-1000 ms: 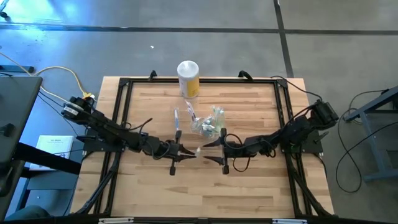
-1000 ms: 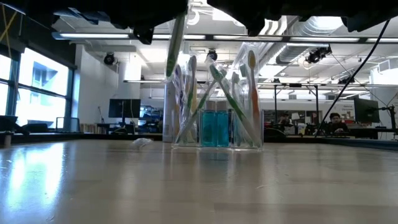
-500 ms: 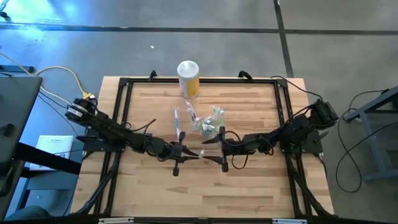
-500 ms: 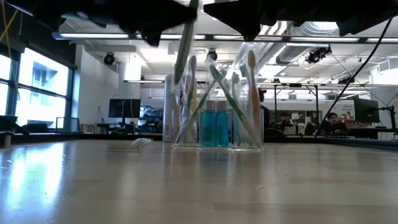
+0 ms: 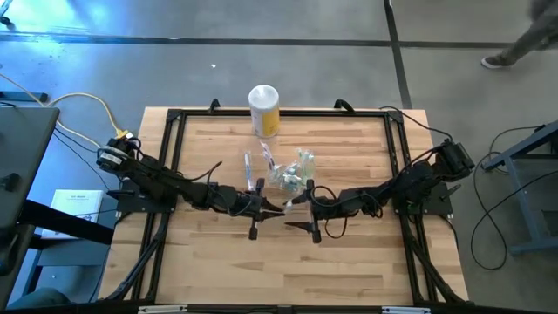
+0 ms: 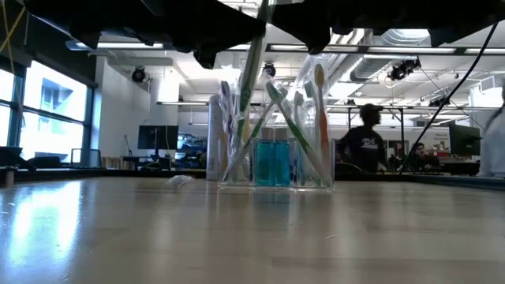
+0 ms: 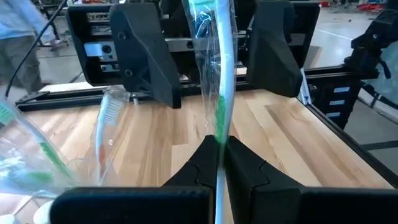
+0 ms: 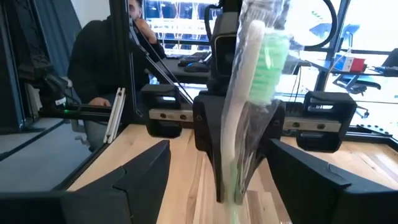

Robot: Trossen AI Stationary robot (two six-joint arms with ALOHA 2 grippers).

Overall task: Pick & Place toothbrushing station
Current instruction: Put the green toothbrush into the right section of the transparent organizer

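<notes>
Centrally, near the table's front half, we saw the left gripper (image 5: 259, 208) clenched on one clear-wrapped toothbrush (image 7: 219, 81) with a green head. The brush stood nearly upright, its long axis vertical, pinched below its head. Facing it, the right gripper (image 5: 296, 211) stood released, its fingers spread wide and holding nothing, the brush just in front of them. The clear holder (image 5: 295, 171) sat just beyond both grippers, toward the table's far side, slightly nearer the right arm from above. We judged the next move would turn on passing the upright brush to the right gripper. We counted one holder, one held brush, several brushes already leaning inside the holder (exact number unclear), one wrapped brush lying flat (image 5: 249, 171) on the wood left of the holder, and one yellow canister (image 5: 264, 110) farther back.
</notes>
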